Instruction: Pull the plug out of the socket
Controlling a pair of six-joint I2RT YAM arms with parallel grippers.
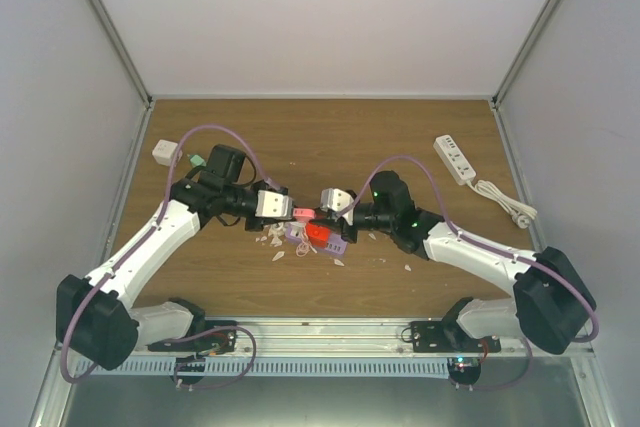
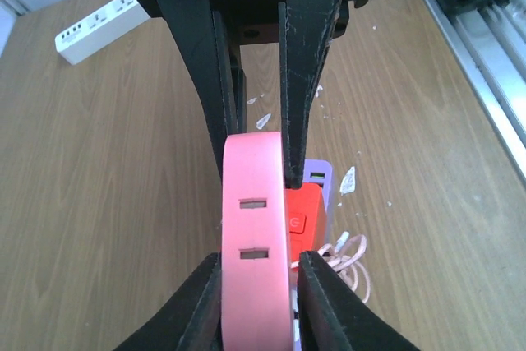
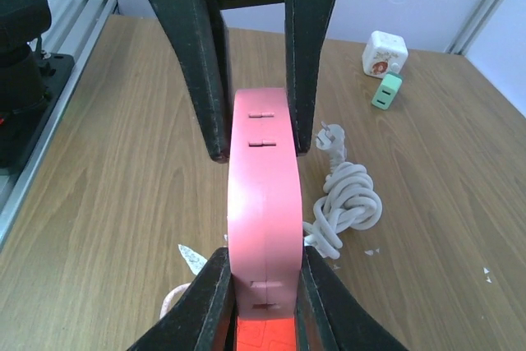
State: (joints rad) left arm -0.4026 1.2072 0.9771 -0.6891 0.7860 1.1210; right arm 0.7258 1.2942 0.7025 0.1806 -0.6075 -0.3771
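Right end effector (image 3: pixel 261 302): pinching pink socket (image 3: pixel 263 187), mid-tabletop (image 1: pixel 300 137).
Left end effector (image 2: pixel 256 306): fingers flank socket's other end; cannot tell whether gripping.
Red plug (image 2: pixel 300 219): below raised socket, on purple block (image 2: pixel 316 177).
Surroundings: coiled white cable (image 3: pixel 345 203) beside socket; white cube (image 3: pixel 385 53), green adapter (image 3: pixel 386 90) far left; white power strip (image 1: pixel 455 159) far right.

Smooth, matt pink plastic socket (image 3: pixel 261 195) over wood-grain table (image 3: pixel 123 162).

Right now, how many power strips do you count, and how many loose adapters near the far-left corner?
Power strips: 2 (pink strip, white strip)
Loose adapters: 2 (white cube, green adapter)
Total: 4
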